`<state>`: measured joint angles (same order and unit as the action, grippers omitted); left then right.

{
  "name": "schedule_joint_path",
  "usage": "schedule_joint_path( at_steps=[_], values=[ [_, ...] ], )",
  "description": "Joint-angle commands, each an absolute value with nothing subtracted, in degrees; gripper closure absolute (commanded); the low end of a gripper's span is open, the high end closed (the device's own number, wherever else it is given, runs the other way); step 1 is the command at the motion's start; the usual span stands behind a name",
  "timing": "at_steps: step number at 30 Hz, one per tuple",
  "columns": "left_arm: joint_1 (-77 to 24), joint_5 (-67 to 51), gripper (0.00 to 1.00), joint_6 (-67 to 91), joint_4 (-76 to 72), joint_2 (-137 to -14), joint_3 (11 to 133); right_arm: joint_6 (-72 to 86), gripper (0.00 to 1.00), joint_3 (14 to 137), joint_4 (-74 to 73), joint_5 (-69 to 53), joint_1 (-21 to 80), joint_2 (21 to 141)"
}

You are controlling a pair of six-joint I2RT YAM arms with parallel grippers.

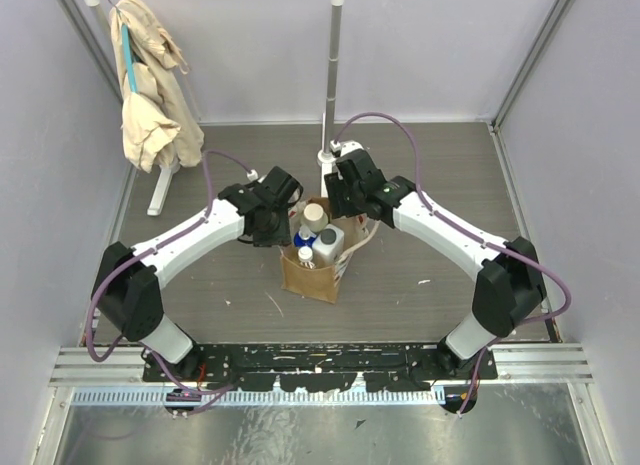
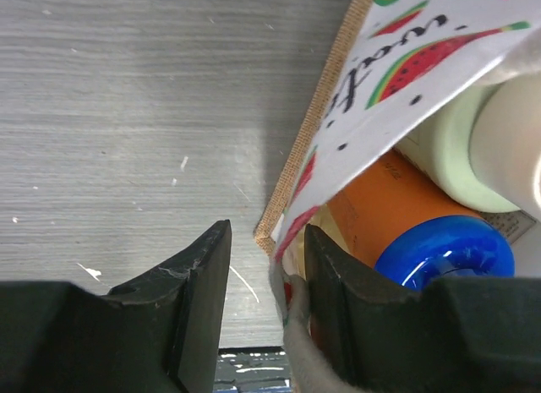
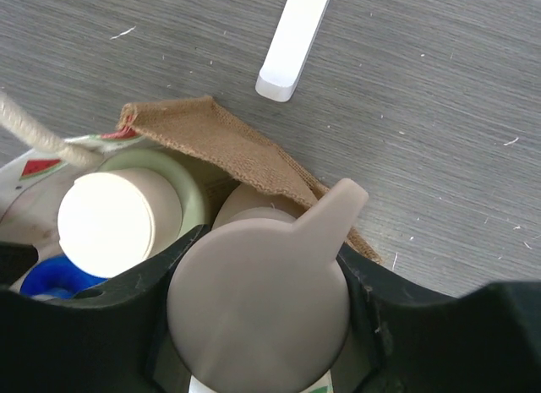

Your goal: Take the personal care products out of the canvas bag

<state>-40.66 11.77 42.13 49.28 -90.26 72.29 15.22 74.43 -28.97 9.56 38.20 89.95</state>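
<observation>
The canvas bag [image 1: 303, 277] stands upright mid-table between both arms, with bottles inside. My left gripper [image 1: 272, 223] is at its left rim. In the left wrist view the gripper [image 2: 266, 234] is open, its jaws astride the bag's rim [image 2: 311, 127] and a cream handle cord [image 2: 297, 342]. The orange-and-blue bottle [image 2: 397, 209] and the olive-green bottle [image 2: 446, 163] lie just inside. My right gripper [image 1: 345, 198] is over the bag's back. It [image 3: 270, 251] is shut on the tan pump-top bottle [image 3: 258, 304]. Beside that sit the olive-green bottle's cream cap [image 3: 118, 221] and a blue cap [image 3: 52, 279].
A white garment rack [image 1: 331, 75] stands behind the bag with a beige garment [image 1: 150, 95] hanging at the back left. One white rack foot [image 3: 294, 40] lies just beyond the bag. The bag's brown rim [image 3: 221, 141] folds inward by the pump bottle.
</observation>
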Motion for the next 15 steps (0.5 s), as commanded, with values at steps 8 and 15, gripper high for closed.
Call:
schedule_joint_path(
  at_steps=[8,15],
  values=[
    [-36.29,15.71,0.55,38.45,50.21,-88.52,75.05,14.48,0.72,87.09,-27.48,10.27,38.66,88.23],
    [-36.21,14.68,0.55,38.41,49.67,-88.68,74.4,14.47,0.74,90.1,-27.49,8.79,38.64,88.82]
  ],
)
